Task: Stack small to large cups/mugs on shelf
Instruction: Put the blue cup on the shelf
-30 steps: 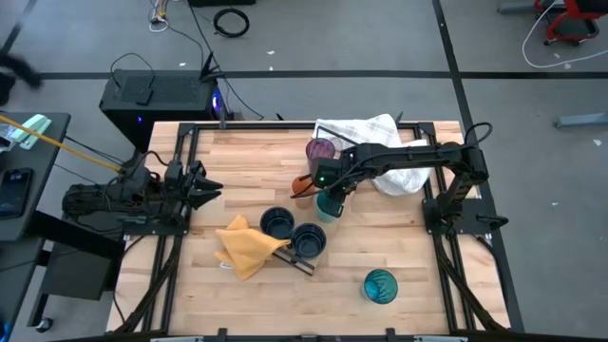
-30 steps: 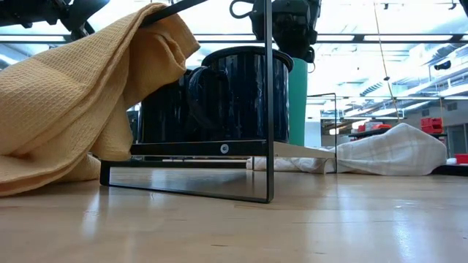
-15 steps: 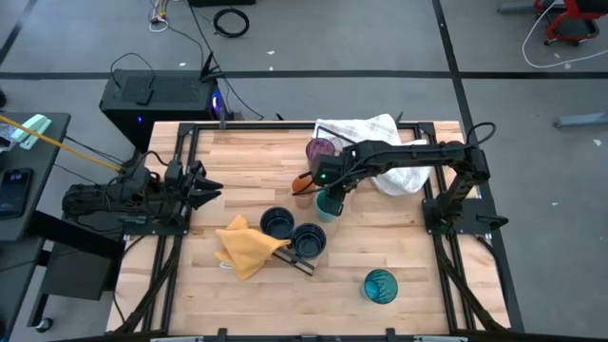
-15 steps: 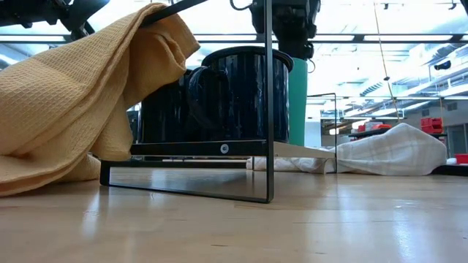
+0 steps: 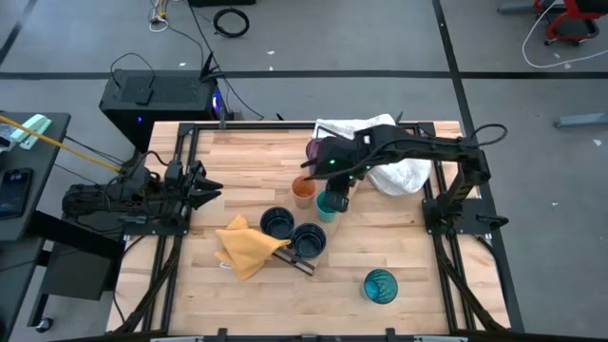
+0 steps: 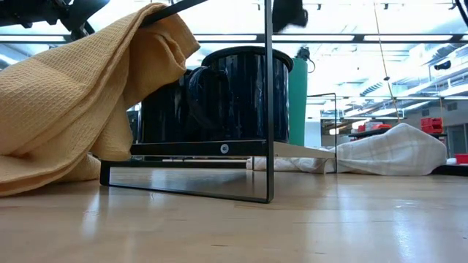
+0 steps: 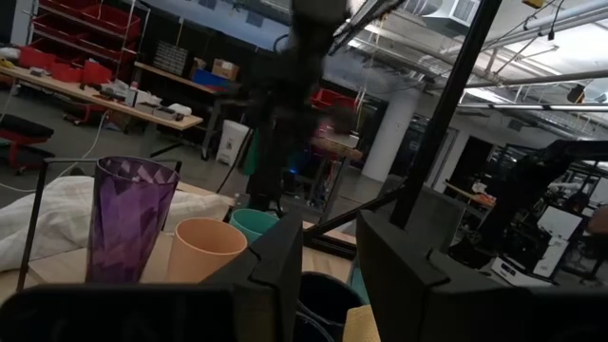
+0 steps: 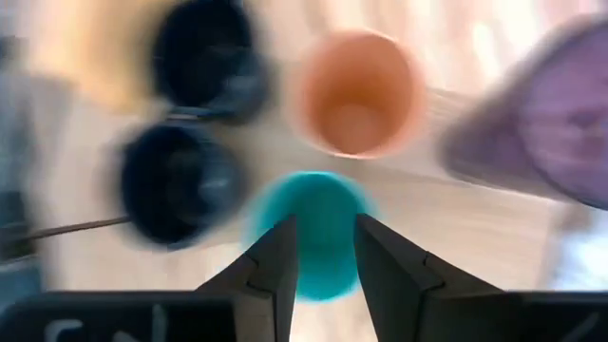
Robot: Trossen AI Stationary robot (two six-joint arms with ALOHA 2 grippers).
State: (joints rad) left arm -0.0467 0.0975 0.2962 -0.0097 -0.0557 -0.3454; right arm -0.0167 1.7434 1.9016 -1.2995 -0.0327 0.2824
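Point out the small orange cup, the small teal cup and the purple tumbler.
small orange cup (image 5: 303,191), high view, on its open mouth.
small teal cup (image 5: 327,203), high view, on the visible rim beside the right arm.
purple tumbler (image 7: 128,223), left wrist view, on its side wall.

A yellow cloth (image 5: 247,247) is lying crumpled on the wooden desk (image 5: 408,247). A white towel (image 5: 385,157) is sitting bunched near the far edge. A black box (image 5: 157,100) is standing on the floor beyond.
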